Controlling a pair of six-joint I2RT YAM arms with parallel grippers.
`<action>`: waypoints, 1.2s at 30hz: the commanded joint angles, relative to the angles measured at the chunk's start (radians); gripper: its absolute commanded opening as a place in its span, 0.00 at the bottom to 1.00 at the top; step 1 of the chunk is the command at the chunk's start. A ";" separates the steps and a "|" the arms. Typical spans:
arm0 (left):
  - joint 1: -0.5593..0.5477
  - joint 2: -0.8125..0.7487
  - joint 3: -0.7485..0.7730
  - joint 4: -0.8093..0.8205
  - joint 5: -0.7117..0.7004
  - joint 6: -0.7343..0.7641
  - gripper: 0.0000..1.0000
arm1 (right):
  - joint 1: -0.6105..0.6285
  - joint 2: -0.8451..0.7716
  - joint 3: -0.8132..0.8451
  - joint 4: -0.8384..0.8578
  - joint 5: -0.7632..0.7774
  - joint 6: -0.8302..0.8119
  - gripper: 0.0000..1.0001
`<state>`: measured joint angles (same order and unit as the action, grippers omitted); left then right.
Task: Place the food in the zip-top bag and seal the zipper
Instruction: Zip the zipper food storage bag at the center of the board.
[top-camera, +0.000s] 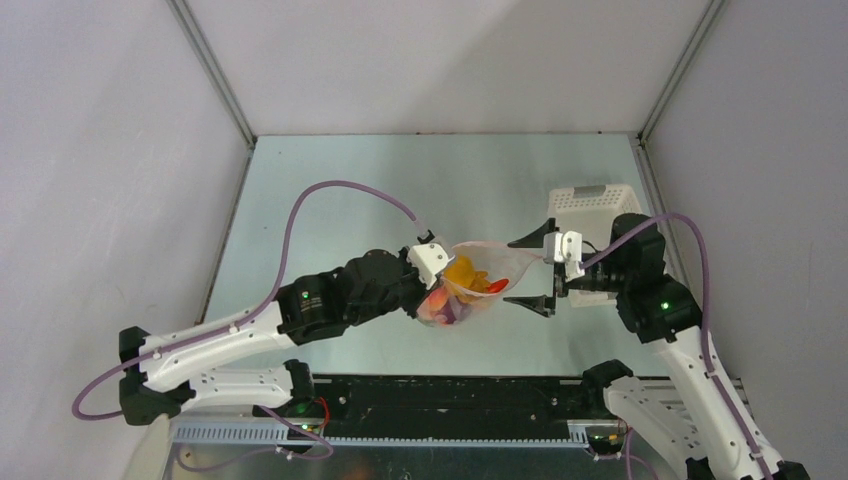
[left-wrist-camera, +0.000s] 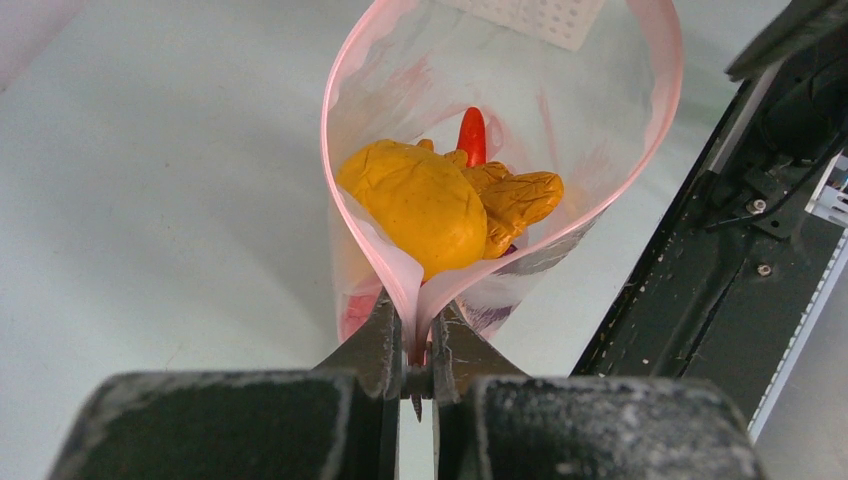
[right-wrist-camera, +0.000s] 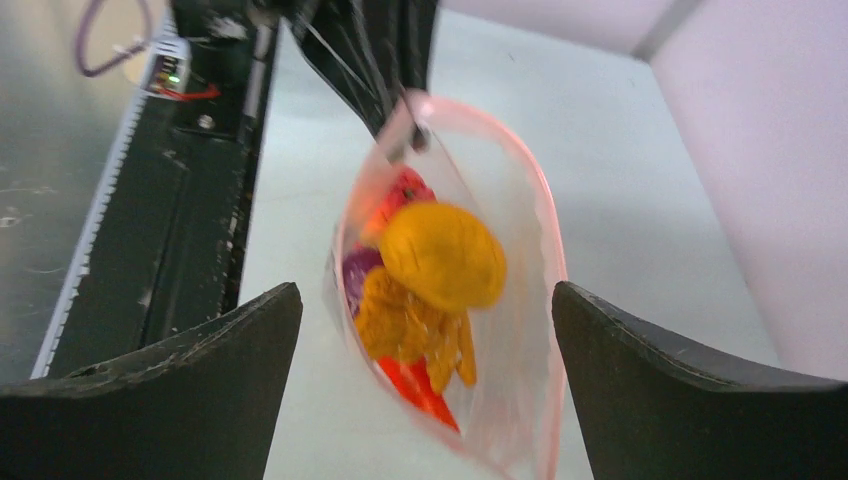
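A robotics lab test cell is shown: a pale counter (top-camera: 330, 190) is enclosed by plain grey panels (top-camera: 110, 160) joined with metal framing (top-camera: 215, 75), and two arms are bolted to a black rail (top-camera: 450, 395) at the near edge.

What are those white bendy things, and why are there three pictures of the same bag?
Those are two robot arms with pinching fingers. One picture comes from a camera high above; the other two come from little cameras on each arm's wrist, so you see the bag close up from both sides. The left gripper is shut on the pink edge of the zip-top bag, holding it up with its mouth open. Inside is toy food: yellow-orange pieces, something red and a bit of purple. The right gripper is wide open beside the bag, holding nothing. A white basket sits on the table behind it. The bag is not zipped yet.
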<state>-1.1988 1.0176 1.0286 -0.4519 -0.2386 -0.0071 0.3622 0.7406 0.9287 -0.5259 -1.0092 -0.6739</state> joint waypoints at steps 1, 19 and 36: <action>0.003 0.018 0.057 0.060 0.034 0.050 0.00 | 0.092 0.057 0.002 0.232 -0.167 0.043 1.00; 0.004 0.053 0.111 -0.050 0.155 0.108 0.00 | 0.300 0.219 0.099 0.216 0.134 0.057 0.99; 0.004 0.089 0.148 -0.109 0.203 0.125 0.00 | 0.312 0.244 0.098 0.104 0.069 -0.069 0.99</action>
<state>-1.1973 1.1126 1.1343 -0.5915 -0.0311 0.0994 0.6704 0.9508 0.9901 -0.4240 -0.9100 -0.7528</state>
